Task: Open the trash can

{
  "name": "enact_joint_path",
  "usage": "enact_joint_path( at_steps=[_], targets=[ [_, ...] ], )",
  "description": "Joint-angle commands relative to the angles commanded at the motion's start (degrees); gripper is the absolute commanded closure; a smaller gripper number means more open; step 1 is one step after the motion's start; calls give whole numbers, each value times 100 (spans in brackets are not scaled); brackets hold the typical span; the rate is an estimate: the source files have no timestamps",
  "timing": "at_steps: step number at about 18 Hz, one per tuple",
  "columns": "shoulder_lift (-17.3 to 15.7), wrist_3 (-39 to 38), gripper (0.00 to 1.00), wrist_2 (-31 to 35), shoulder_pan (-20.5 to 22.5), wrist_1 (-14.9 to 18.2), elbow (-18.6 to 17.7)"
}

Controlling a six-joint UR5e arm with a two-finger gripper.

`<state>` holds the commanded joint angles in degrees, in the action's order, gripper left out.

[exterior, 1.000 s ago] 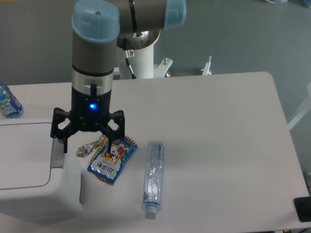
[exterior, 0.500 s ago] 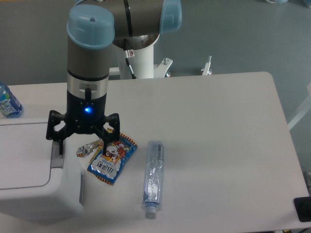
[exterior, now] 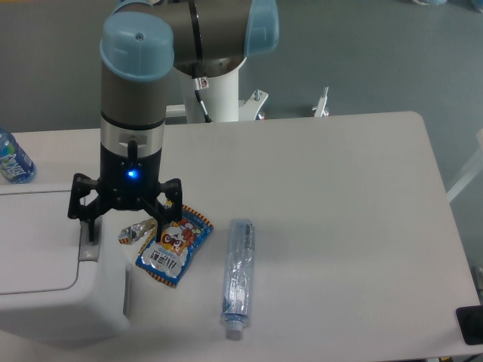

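The trash can (exterior: pixel 45 271) is sitting at the tabletop's (exterior: pixel 332 196) 8 o'clock corner, white and boxy, flat lid lying shut, grey push tab (exterior: pixel 89 243) on its right edge. The hand (exterior: pixel 126 225) is hanging over that edge with fingers spread wide, gripping nothing; one finger (exterior: pixel 92 226) is pointing down just at the tab, contact unclear, the other finger is standing over the snack stuff at 3 o'clock of the bin. A blue light is glowing on the wrist. A blue snack packet (exterior: pixel 174 246) is lying just right of the can, a small silver wrapper (exterior: pixel 137 231) touching it at its 10 o'clock. A crushed clear bottle (exterior: pixel 238 276) is lying lengthwise near the packet's 3 o'clock, cap toward the near edge. Another bottle (exterior: pixel 13 160) is standing at the far left, cut by the frame.
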<state>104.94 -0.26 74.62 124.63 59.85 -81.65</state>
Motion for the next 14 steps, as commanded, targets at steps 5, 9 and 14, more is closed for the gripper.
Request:
enact_joint_path(
  at_steps=[5, 9, 14],
  targets=[
    [26, 0, 0, 0, -9, 0, 0],
    [44, 0, 0, 0, 0, -9, 0],
    [35, -9, 0, 0, 0, -9, 52]
  ],
)
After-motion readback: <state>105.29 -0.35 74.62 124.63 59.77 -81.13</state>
